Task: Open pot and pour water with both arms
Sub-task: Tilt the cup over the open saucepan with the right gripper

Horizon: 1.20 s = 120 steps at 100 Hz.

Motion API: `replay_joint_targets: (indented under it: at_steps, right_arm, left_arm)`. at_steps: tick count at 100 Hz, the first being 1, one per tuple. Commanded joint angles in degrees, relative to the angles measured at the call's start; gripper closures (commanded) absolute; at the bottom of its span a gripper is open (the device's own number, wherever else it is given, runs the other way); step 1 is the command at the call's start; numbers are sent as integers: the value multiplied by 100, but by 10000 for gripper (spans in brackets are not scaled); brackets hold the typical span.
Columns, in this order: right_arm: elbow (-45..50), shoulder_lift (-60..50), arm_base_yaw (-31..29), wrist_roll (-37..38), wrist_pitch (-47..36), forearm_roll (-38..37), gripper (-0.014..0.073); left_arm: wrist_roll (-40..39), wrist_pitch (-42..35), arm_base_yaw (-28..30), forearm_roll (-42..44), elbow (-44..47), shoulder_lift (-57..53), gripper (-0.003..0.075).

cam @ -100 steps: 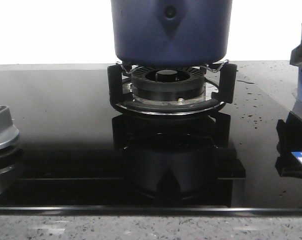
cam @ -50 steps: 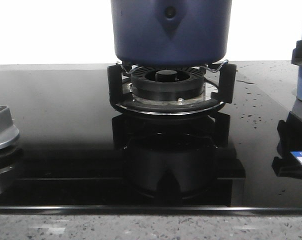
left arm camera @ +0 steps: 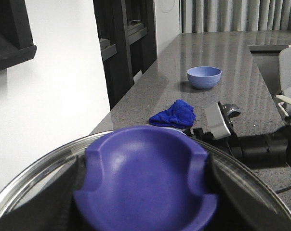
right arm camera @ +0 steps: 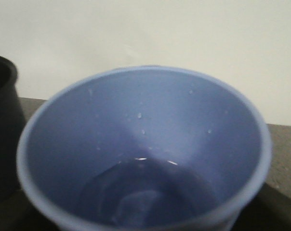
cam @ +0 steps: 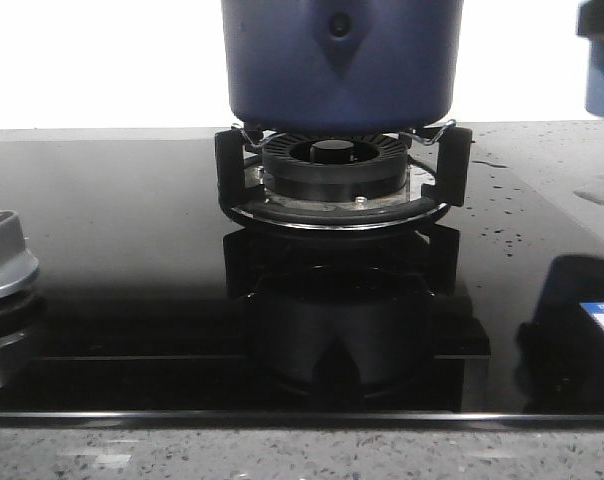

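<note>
Well, I see the big dark blue round metal pot (cam: pixel 340 62) sitting on the black burner stand (cam: pixel 342 180) in the middle of the shiny black glass stove top (cam: pixel 132 260). Its side shows a pointy bracket with a round rivet. In my front view the top of the pot is cut off, so I cannot see its rim there.

From my left wrist view, a round glass lid with a silver rim (left arm camera: pixel 34 175) and a purple-blue knob (left arm camera: pixel 145 185) fills the near part of the picture. My left hand's fingers show at both sides of the knob, so I can tell that hand is clenched on it.

Farther along the grey speckled worktop (left arm camera: pixel 242 72) sit a small blue bowl (left arm camera: pixel 204 77) and a crumpled blue cloth (left arm camera: pixel 173 113).

From my right wrist view, I look straight down into a pale blue round cup (right arm camera: pixel 145 144) with a little water at the bottom. The dark pot (right arm camera: pixel 3 130) is just beside it. I cannot see my right hand's fingers, so I cannot tell its grip. In the front view, the cup (cam: pixel 602 60) hangs high at the right edge, off the worktop.
</note>
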Motion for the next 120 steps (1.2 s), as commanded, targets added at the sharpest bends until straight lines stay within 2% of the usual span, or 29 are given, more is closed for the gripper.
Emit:
replay_joint_targets:
  at_steps: [1, 11, 28, 44, 60, 88, 120]
  right_arm:
    - [-639, -244, -10, -16, 149, -631, 158]
    - [-1254, -266, 0, -16, 796, -880, 158]
    - [-2055, -266, 34, -16, 1333, -1146, 158]
    - [-2614, -157, 344, -16, 1710, -1579, 158]
    - [-3114, 115, 693, -16, 2188, -2133, 158]
    - [-3632, 535, 915, -16, 2581, -2761, 158]
    - [-3809, 986, 1104, -16, 2544, -3391, 158]
  left_arm:
    - [-67, -238, 5, -565, 88, -382, 502]
    - [-67, -366, 69, -565, 398, -576, 502]
    - [-67, -379, 388, -704, 759, -911, 499]
    - [-67, -379, 675, -730, 812, -1203, 499]
    - [-67, -376, 713, -730, 812, -1386, 499]
    - [-67, -420, 713, -804, 812, -1511, 499]
    - [-67, -737, 713, -817, 812, -1424, 499]
